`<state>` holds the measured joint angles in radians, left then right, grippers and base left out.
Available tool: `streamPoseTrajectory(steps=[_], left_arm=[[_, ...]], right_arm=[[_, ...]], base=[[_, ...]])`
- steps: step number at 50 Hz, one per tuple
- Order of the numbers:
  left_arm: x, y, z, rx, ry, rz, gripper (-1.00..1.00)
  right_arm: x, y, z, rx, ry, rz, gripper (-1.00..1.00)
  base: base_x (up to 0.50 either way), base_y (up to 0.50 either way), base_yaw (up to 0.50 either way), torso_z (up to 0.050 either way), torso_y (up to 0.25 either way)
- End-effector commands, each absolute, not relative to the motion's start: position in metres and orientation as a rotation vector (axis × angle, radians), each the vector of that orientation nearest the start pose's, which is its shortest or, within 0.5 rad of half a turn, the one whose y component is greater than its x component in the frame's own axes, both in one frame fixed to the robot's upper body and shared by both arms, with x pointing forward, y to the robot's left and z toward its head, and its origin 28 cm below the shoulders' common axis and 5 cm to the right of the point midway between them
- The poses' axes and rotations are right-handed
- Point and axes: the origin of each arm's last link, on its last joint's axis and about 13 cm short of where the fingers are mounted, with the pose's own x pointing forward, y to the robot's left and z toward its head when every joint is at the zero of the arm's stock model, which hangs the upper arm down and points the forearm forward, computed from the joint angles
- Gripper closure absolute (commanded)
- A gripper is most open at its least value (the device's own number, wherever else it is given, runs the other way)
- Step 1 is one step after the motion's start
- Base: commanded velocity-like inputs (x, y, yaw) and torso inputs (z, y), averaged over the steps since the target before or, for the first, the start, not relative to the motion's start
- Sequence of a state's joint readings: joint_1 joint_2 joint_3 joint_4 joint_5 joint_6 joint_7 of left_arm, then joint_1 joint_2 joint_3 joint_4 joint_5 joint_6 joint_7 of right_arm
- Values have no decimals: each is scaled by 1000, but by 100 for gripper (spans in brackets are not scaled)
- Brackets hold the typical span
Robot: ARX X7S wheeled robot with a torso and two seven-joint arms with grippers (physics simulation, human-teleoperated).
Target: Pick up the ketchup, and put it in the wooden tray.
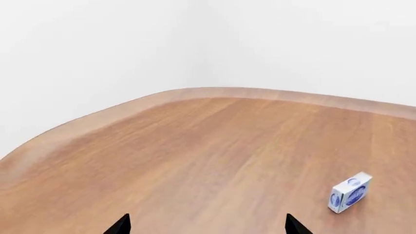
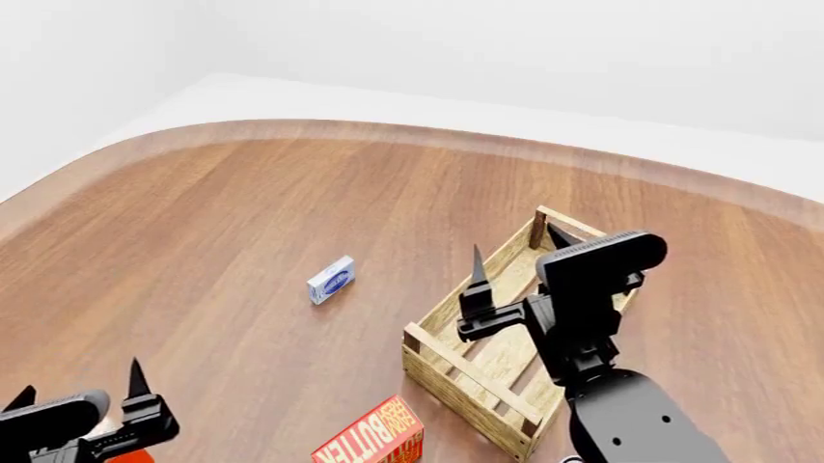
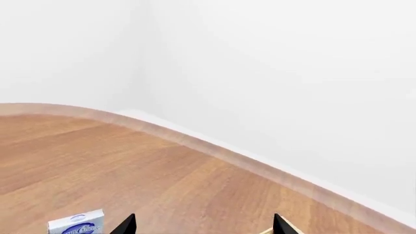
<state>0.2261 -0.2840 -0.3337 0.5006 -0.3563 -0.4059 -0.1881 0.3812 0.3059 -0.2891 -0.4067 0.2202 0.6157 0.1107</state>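
The wooden tray (image 2: 445, 355) is a pale slatted crate at the lower right of the head view, and it is empty. My right gripper (image 2: 518, 246) hovers open above the tray's far end. In the right wrist view that gripper (image 3: 203, 225) is open and empty, with a tray corner (image 3: 295, 230) at the frame edge. My left gripper (image 2: 77, 384) is open at the bottom left. In the left wrist view it (image 1: 208, 226) holds nothing. A small orange-red patch (image 2: 139, 455) shows just under the left gripper. It may be the ketchup, which is otherwise hidden.
A small blue-and-white box (image 2: 331, 280) lies on the wooden table left of the tray; it also shows in the left wrist view (image 1: 351, 192) and the right wrist view (image 3: 77, 224). A red-orange butter box (image 2: 373, 439) lies near the tray's near corner. The table's curved edge (image 2: 386, 130) runs along the back.
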Motion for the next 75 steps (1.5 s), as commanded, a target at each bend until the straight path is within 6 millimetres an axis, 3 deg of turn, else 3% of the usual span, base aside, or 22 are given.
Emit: streamPoseTrajectory(steps=[1,75], left_arm=[[151,309,60,4,93,356,-100],[136,311,26,-18,218,390,-100]], right_arm=[[258,-96,136,-207,-94,212,-100],[256,-94,135,-212,-90,215,-100]], base=[[0,0,0,0,0],[0,0,0,0,0]])
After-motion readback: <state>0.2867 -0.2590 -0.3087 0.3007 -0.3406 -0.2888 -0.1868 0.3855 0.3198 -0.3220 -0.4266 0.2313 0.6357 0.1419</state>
